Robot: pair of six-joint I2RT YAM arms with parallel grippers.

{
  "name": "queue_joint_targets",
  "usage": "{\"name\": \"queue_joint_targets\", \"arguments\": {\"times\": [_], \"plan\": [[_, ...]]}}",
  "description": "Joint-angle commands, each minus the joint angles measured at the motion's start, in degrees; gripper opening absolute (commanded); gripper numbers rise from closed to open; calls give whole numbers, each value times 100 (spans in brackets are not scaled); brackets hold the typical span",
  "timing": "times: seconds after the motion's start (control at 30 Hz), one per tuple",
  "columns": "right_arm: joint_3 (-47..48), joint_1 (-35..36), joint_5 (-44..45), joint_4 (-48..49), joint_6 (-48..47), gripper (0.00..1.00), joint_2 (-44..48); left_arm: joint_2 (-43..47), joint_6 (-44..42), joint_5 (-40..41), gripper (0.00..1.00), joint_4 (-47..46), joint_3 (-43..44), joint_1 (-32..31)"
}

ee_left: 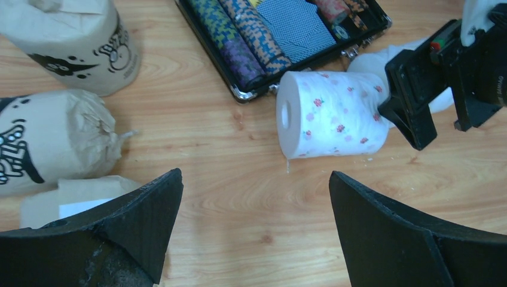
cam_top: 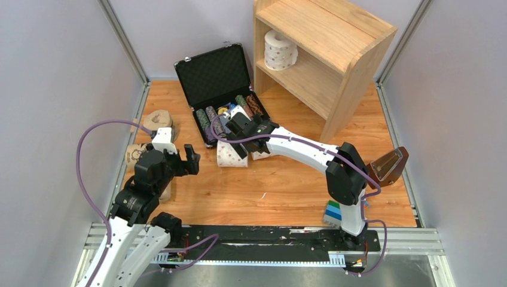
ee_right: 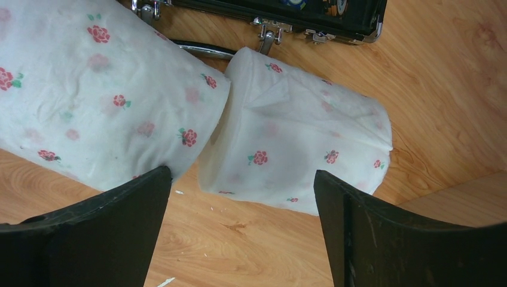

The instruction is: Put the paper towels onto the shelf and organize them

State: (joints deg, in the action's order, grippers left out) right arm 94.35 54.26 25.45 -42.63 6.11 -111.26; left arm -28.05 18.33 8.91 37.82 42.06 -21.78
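Note:
The light-wood shelf (cam_top: pixel 335 42) stands at the back right, with one white dotted roll (cam_top: pixel 280 49) on its inner board. Two more white rose-dotted rolls lie side by side on the table in front of the case, one to the left (cam_top: pixel 228 155) (ee_right: pixel 95 89) (ee_left: pixel 332 113) and one to the right (cam_top: pixel 259 154) (ee_right: pixel 299 143). My right gripper (cam_top: pixel 245 139) (ee_right: pixel 242 176) is open and empty just above them. Three tan printed rolls (ee_left: pixel 78 42) (ee_left: pixel 54 140) (ee_left: pixel 66 200) lie at the left. My left gripper (cam_top: pixel 182 154) (ee_left: pixel 256 179) is open and empty over bare table between the tan rolls and the white ones.
An open black case (cam_top: pixel 212 75) with striped chip rows (ee_left: pixel 239 36) lies behind the white rolls. A brown object (cam_top: pixel 388 166) sits at the right edge, and a small coloured block (cam_top: pixel 333 212) by the right arm's base. Grey walls enclose the table.

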Motion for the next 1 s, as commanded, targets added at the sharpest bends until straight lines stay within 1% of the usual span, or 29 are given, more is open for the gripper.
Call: {"name": "queue_joint_targets", "arguments": {"times": [0.0, 0.1, 0.2, 0.37, 0.67, 0.8, 0.97], "plan": [[146, 52, 37, -60, -21, 92, -171, -34, -427, 571, 100, -334, 219, -24], [314, 155, -156, -269, -64, 92, 71, 104, -467, 675, 100, -344, 76, -19], [377, 191, -147, -448, -23, 94, 386, 202, -472, 781, 100, -388, 39, -19], [143, 161, 509, -484, -141, 96, 582, 229, -361, 882, 100, -302, 92, -19], [69, 42, 586, -431, -99, 95, 157, 497, 152, 750, 100, 174, 301, -19], [268, 41, 568, -352, -96, 95, -159, 736, 445, 685, 100, 340, 216, -24], [622, 41, 682, -230, -67, 95, -590, 939, 487, 745, 100, 441, 65, -19]]}}
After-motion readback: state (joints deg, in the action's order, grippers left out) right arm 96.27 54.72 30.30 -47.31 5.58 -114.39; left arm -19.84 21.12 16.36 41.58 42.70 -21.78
